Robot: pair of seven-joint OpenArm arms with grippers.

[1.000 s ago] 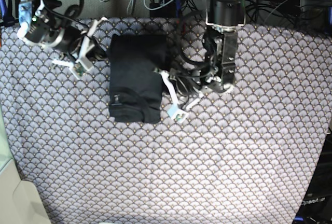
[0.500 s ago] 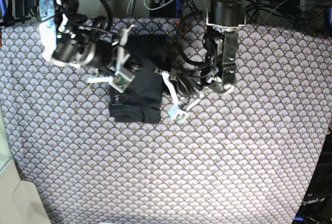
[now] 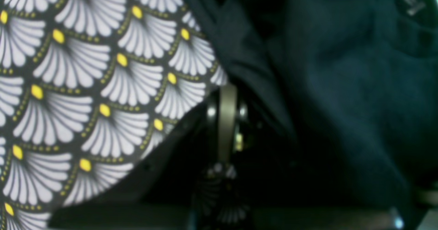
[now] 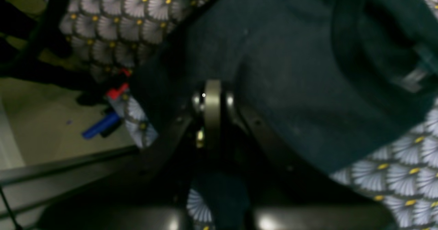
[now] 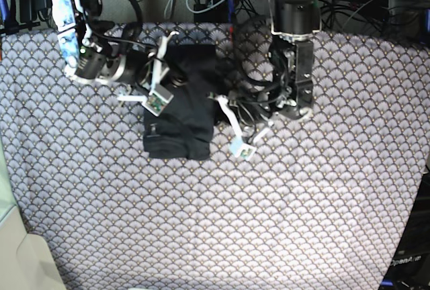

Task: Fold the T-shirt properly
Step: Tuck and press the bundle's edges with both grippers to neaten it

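Here the T-shirt lies as a compact black bundle, already folded into a rough rectangle, on the upper middle of the counter, which is covered in a fan-patterned cloth. Its long side runs from the far edge toward the camera, with thicker rolled layers at the near end.

The right hand sits at the shirt's upper left part, over the fabric. In the right wrist view its jaws are closed together, their tips in the air above the dark cloth, which fills most of that view; I cannot tell whether any fabric is pinched between them. The cloth edge of the counter and the floor beyond show to one side.

The left hand is at the shirt's right edge, about mid-length, raised a little above the counter. In the left wrist view its jaws are also closed, with the tips just above the border where the shirt meets the patterned cloth. Folds of fabric rise just beyond them, but a grip on the shirt cannot be confirmed.

Both hands thus flank the bundle from opposite sides.
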